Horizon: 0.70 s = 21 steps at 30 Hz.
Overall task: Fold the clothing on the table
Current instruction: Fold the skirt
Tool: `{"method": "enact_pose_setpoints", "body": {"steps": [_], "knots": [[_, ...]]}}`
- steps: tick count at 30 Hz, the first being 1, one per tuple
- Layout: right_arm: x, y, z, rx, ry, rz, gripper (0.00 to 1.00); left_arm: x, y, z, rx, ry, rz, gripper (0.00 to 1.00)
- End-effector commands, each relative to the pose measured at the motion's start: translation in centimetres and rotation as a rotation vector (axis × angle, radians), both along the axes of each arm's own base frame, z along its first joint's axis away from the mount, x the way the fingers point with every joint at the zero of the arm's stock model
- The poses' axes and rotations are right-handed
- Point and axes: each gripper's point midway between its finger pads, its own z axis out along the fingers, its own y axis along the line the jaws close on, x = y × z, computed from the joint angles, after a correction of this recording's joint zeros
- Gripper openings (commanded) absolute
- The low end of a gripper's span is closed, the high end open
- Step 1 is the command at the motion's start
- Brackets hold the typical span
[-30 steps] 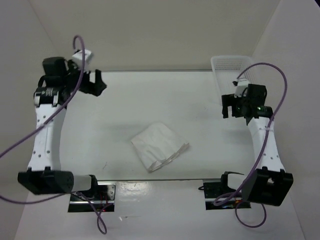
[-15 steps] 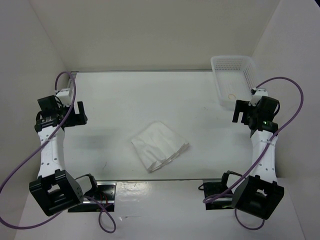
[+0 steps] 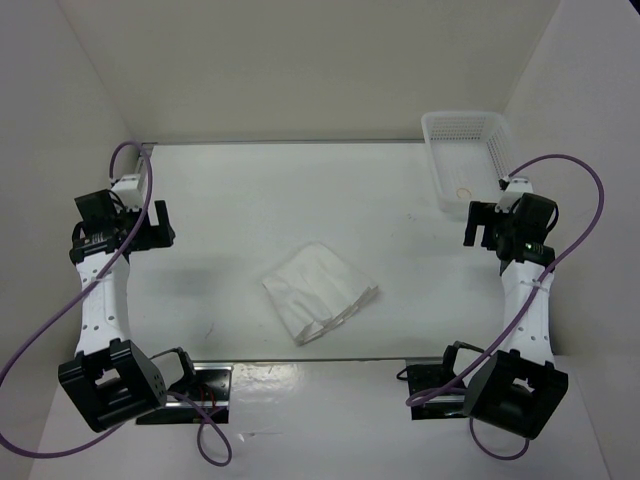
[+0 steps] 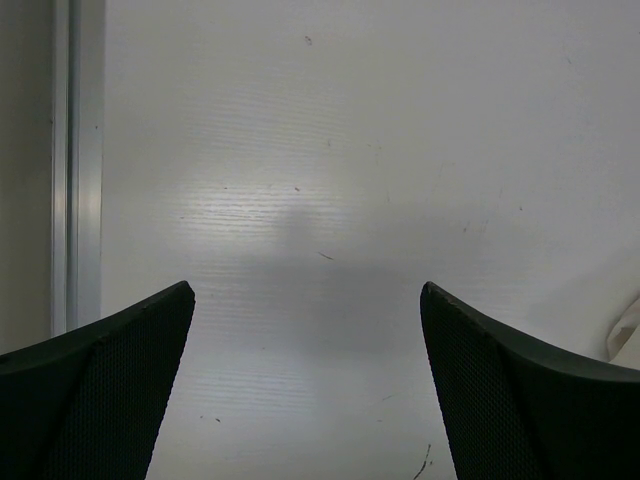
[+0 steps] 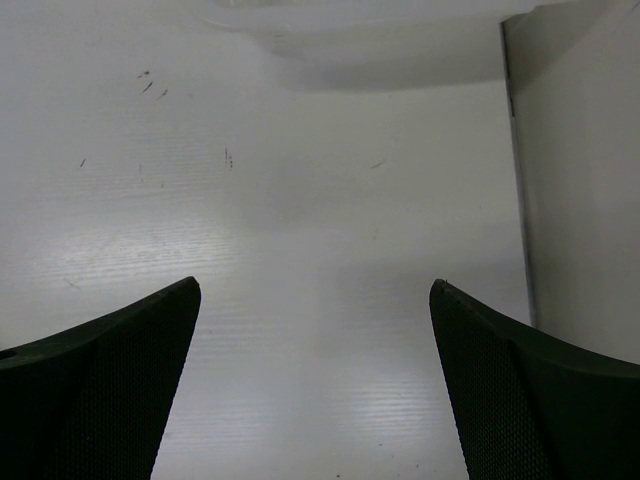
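clothing (image 3: pixel 320 292) folded, pleats faint, basket (image 3: pixel 468 150) partly behind right arm (image 3: pixel 525 290)

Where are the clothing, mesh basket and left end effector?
clothing (image 3: pixel 320 292), top external view, middle of the pleated fabric.
mesh basket (image 3: pixel 434 160), top external view, its left wall.
left end effector (image 3: pixel 165 225), top external view, midway between its fingertips.
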Motion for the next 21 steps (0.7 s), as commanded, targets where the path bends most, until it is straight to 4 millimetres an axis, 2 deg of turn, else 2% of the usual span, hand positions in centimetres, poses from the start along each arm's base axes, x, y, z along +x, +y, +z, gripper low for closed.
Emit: {"method": "enact_pose_setpoints", "body": {"steps": [1, 6, 16, 21], "knots": [[0.7, -0.1, 1.5, -0.025, -0.068, 0.022, 0.99, 0.9, -0.1, 1.4, 0.000, -0.062, -0.011, 1.00], [0.6, 0.6, 1.8, -0.020, -0.087, 0.058, 0.99, 0.9, -0.4, 1.8, -0.002, -0.076, -0.033, 1.00], [0.5, 0.8, 1.7, -0.018, -0.080, 0.072, 0.99, 0.7, -1.0, 2.0, -0.013, -0.085, -0.062, 1.00], [0.4, 0.6, 2.3, -0.032, -0.094, 0.062, 0.99, 0.8, -1.2, 2.0, -0.018, -0.087, -0.069, 1.00]]}}
